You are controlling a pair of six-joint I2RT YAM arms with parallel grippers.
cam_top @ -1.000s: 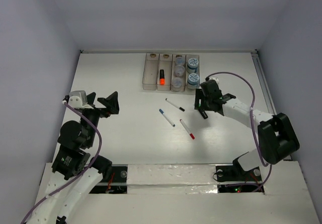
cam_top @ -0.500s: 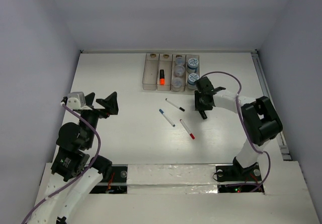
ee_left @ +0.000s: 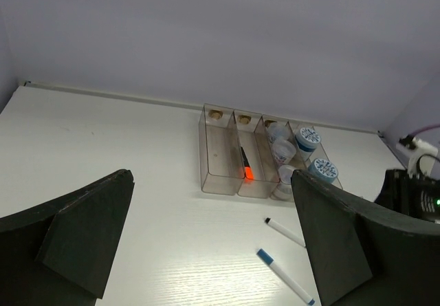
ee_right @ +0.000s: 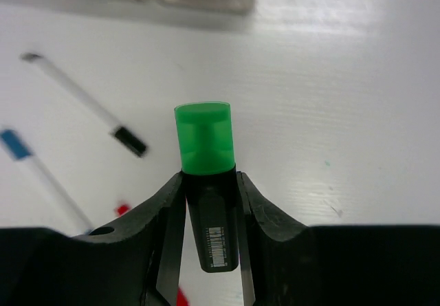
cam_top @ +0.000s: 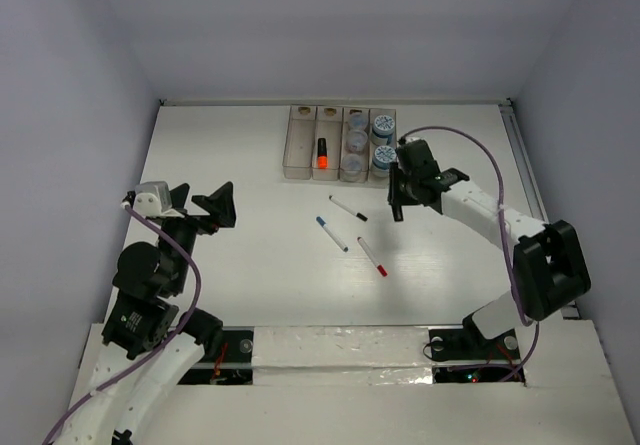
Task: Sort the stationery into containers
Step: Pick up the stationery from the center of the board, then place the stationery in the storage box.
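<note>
Bins point(ee_right: 192, 0) blurred, cut by top edge — red pen point(ee_right: 124, 208) mostly hidden.

You'll find the green-tipped highlighter point(ee_right: 208, 182) has a smooth, slightly translucent plastic cap and a matt black barrel with a small printed label. The fingers point(ee_right: 161, 216) of the right gripper point(ee_right: 209, 177), pressed against it, look like matt black plastic, and so do the fingers point(ee_left: 86, 227) of the left gripper point(ee_left: 212, 179). The table point(ee_right: 357, 79) is white with a fine wood-like grain and a soft sheen. Your bins point(ee_left: 218, 165) are smooth, translucent beige plastic. The blue-capped pen point(ee_left: 285, 278) has a smooth white plastic barrel. A glossy silvery tape strip point(cam_top: 340, 347) lines the near edge.
</note>
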